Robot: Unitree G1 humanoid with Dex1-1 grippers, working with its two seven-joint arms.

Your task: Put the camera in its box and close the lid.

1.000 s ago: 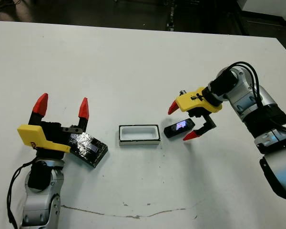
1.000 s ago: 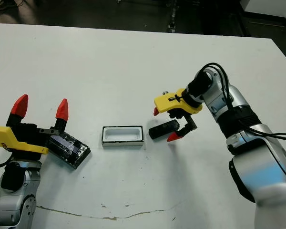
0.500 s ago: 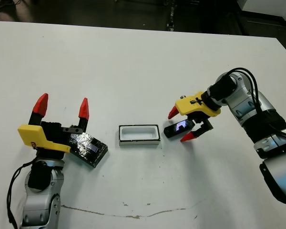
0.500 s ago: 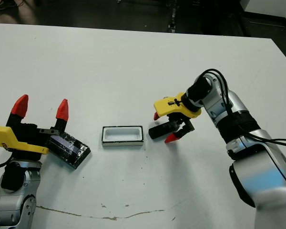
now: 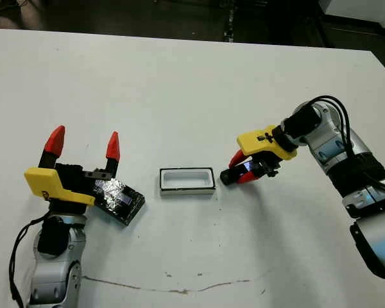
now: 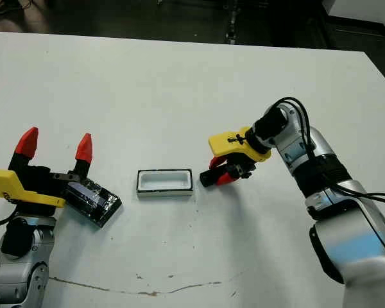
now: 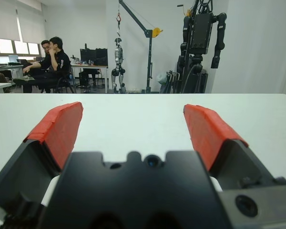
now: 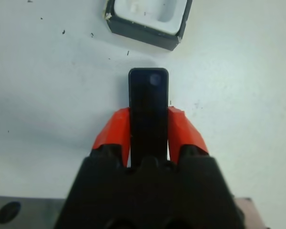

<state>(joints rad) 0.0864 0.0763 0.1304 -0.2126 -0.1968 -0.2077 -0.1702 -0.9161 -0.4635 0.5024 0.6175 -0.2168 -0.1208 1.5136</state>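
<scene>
The right gripper [image 8: 149, 131] pinched the camera [image 8: 148, 102] on the table at the box's [image 5: 187, 180] three o'clock, presumably to lift it in, while the left gripper [image 5: 83, 147], fingers spread, waited over the lid [image 5: 120, 199].

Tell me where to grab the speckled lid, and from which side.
Grip the lid across its two long edges near the middle, coming from above. It lies flat on the table, turned at an angle, right beside the open left claw, so that claw would need to rotate to match. The right claw is shut on the camera.
</scene>
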